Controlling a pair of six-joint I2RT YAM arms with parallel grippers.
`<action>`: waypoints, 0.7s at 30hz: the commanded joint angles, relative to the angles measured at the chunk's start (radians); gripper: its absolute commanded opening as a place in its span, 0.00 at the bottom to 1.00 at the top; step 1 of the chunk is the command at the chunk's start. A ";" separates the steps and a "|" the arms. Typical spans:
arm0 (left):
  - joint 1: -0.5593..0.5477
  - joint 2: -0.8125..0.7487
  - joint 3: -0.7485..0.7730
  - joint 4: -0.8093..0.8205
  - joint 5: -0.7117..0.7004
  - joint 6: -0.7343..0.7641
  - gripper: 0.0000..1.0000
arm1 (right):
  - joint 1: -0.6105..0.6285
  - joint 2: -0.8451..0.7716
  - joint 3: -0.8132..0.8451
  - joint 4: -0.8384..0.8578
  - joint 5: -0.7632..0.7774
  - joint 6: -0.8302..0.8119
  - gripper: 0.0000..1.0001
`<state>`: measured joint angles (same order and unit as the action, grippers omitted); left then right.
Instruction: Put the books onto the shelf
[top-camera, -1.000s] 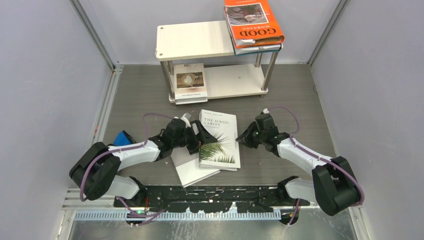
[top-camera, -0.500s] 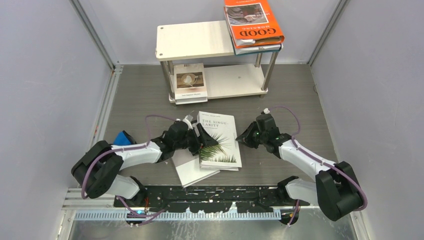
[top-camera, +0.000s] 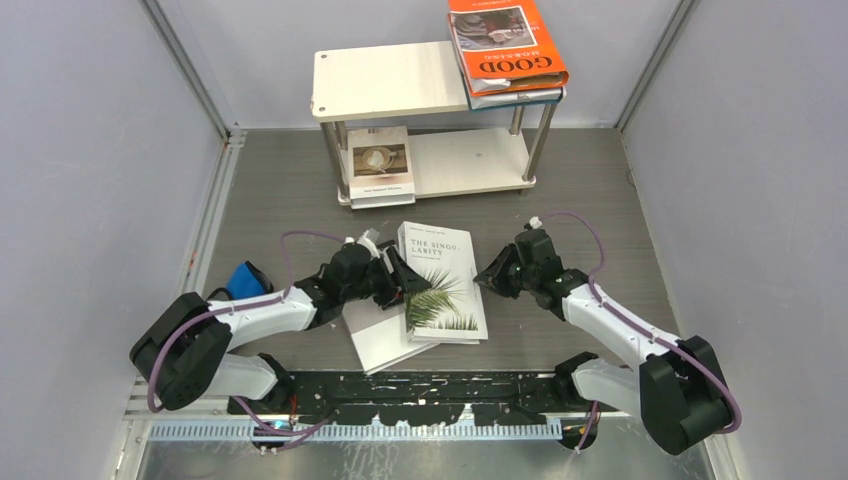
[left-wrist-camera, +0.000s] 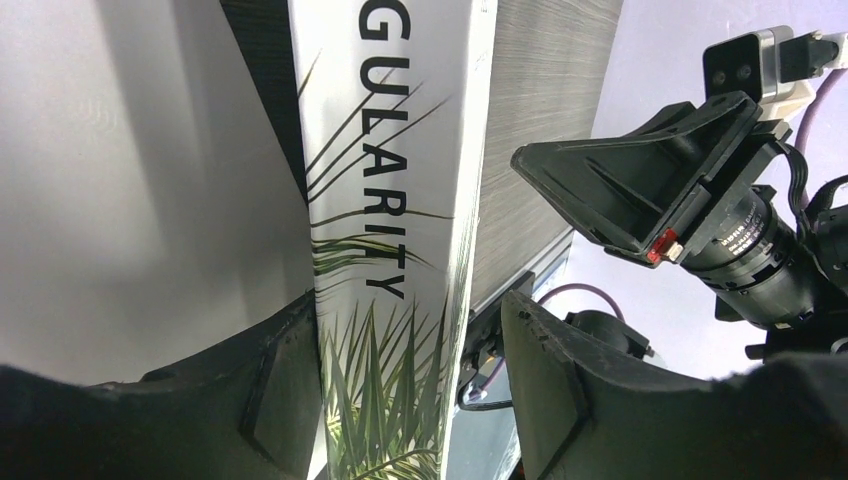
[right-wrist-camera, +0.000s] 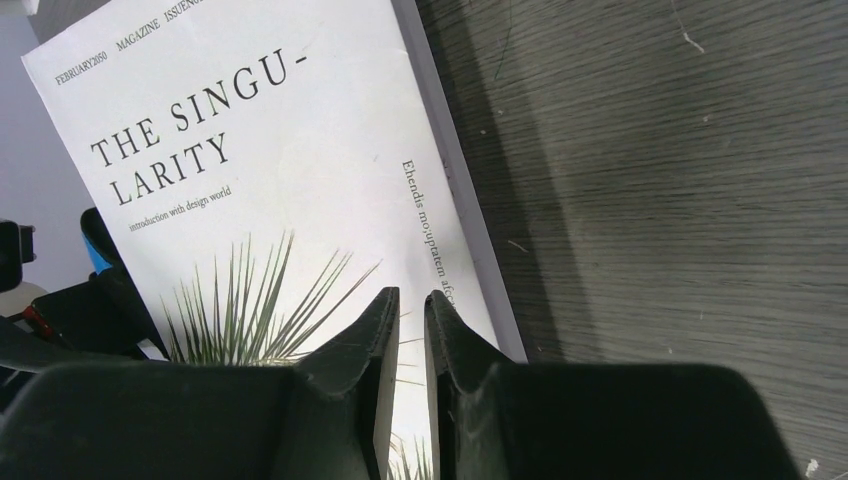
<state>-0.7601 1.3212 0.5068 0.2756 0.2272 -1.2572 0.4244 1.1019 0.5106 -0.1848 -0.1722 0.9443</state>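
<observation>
1. Camera overhead: the palm-leaf book (top-camera: 445, 290) lies tilted with its left edge off the table, its long axis running from the arm bases toward the shelf (top-camera: 390, 80). The shelf stands well beyond both pincers. Your left pincer (top-camera: 402, 284) sits at the book's left long edge, and your right pincer (top-camera: 493, 277) is just beside the opposite edge. A plain grey-white book (top-camera: 385, 345) lies partly underneath, on the near side of the left pincer.
2. Left wrist camera: the book's edge stands between your left fingers (left-wrist-camera: 280, 400), its length running straight ahead of the pincer. The jaws are apart. One finger is at the cover and the other shows a gap, so nothing is gripped yet. I judge this arm the better placed for the lift.
3. Right wrist camera: your right jaws are all but closed, with a thin slit between them and nothing seen in it. The book lies just ahead and left of the tips. You cannot tell whether they touch it.
</observation>
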 joint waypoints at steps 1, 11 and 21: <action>-0.008 -0.025 -0.006 0.023 -0.017 -0.008 0.61 | 0.004 -0.043 0.026 -0.004 0.023 -0.018 0.22; -0.018 -0.005 0.011 0.038 -0.014 -0.011 0.53 | 0.005 -0.083 0.025 -0.036 0.042 -0.028 0.22; -0.030 -0.021 0.054 -0.033 -0.035 -0.002 0.43 | 0.004 -0.187 0.057 -0.155 0.122 -0.097 0.22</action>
<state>-0.7818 1.3197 0.5068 0.2638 0.2150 -1.2720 0.4244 0.9733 0.5125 -0.2836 -0.1162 0.9054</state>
